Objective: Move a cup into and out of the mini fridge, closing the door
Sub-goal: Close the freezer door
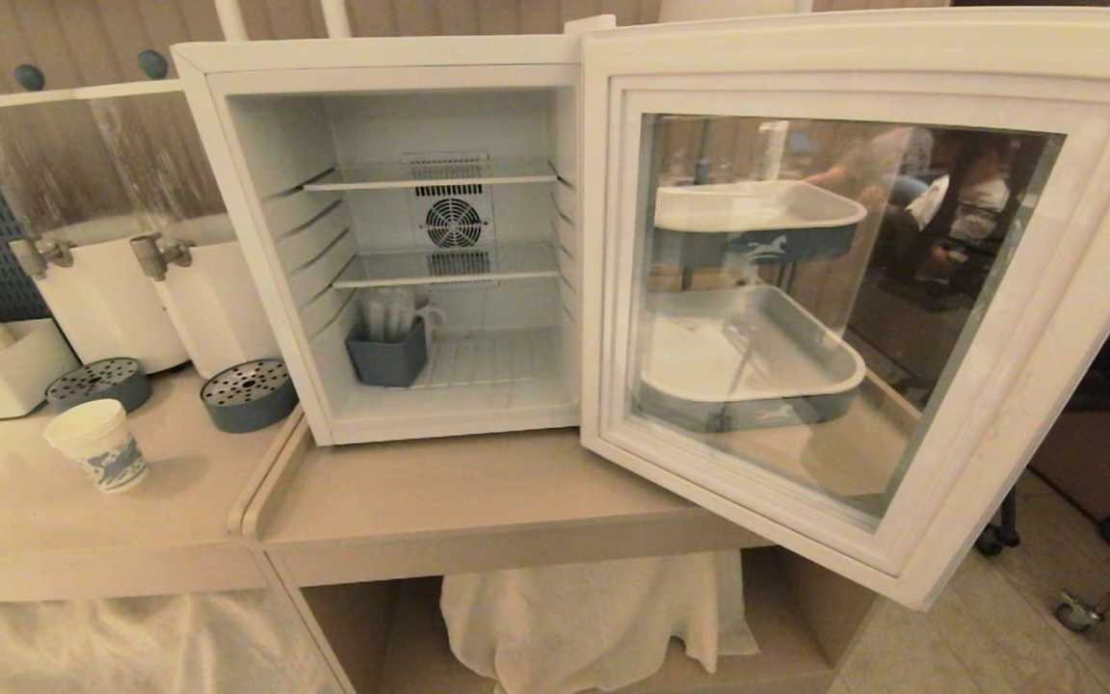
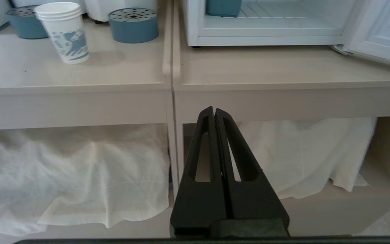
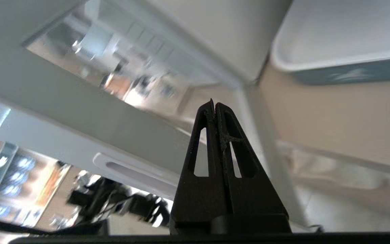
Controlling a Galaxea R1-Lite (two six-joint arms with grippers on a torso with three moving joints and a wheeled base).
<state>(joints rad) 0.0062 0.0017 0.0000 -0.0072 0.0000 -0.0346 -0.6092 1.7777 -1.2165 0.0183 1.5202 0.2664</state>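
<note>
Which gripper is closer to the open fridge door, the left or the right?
The right. The right gripper, shut, points at the outer side of the door, close to its frame. The left gripper, shut, sits low before the counter edge, away from the door.

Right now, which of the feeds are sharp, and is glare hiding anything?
Head view: warm cast, sharp; the door glass shows tiered trays behind it with room reflections on top; the mini fridge interior reads clearly. Left wrist view: crisp, even light, soft shadow beside the paper cup. Right wrist view: smeared by blur around the right gripper, with bright reflections in the glass.
</note>
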